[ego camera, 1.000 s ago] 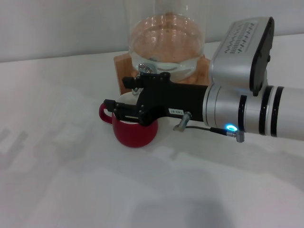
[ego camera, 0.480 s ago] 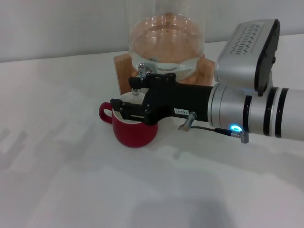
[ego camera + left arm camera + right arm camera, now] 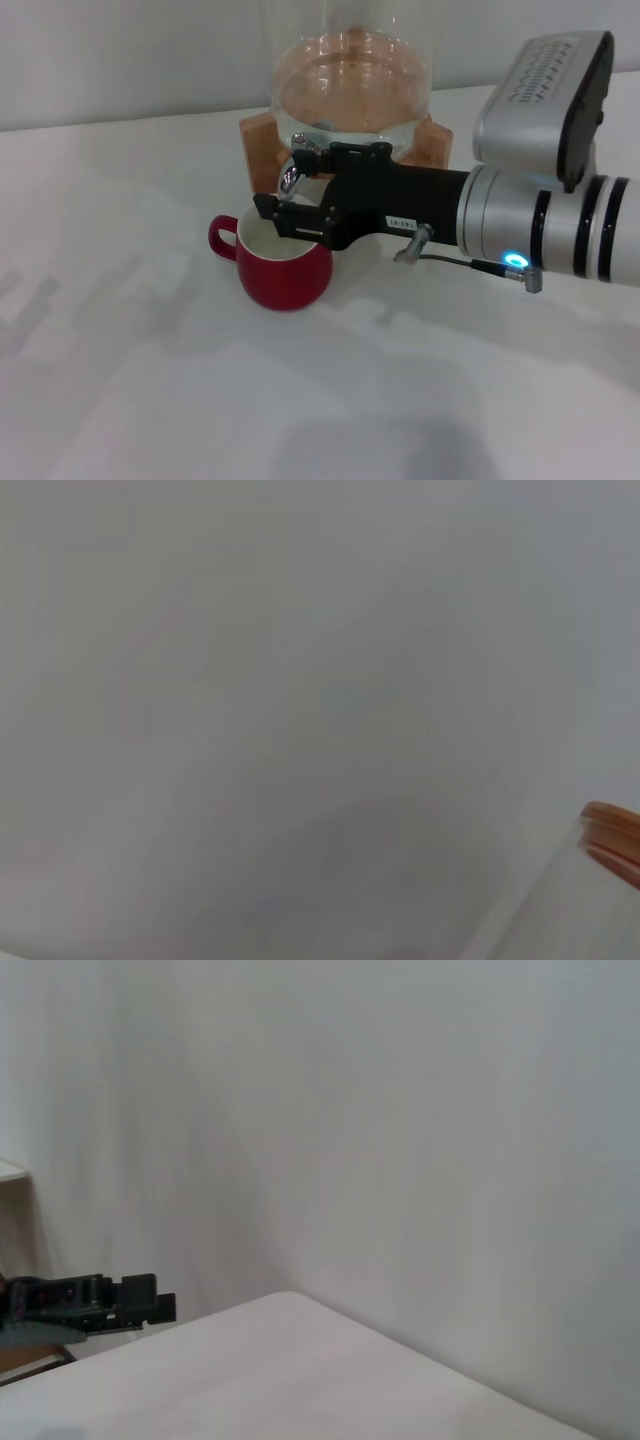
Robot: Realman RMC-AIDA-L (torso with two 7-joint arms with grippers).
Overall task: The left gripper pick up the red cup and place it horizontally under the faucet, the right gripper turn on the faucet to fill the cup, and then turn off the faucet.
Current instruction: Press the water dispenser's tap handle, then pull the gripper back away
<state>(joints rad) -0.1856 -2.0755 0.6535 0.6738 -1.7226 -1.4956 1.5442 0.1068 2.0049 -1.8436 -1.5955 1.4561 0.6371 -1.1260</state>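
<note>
With the red cup (image 3: 285, 268) upright on the bench under the faucet (image 3: 296, 175) near the far edge, the right gripper (image 3: 275, 212), fingers partly open and holding nothing, must likely work the lever next.

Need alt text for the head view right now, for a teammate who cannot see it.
The right gripper reaches over the upright red cup to the faucet on the glass jar. White table; left gripper absent.

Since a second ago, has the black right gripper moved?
Yes. The right gripper has pulled back toward the robot's right, away from the dark red ceramic cup, nearer the chrome faucet.
</note>
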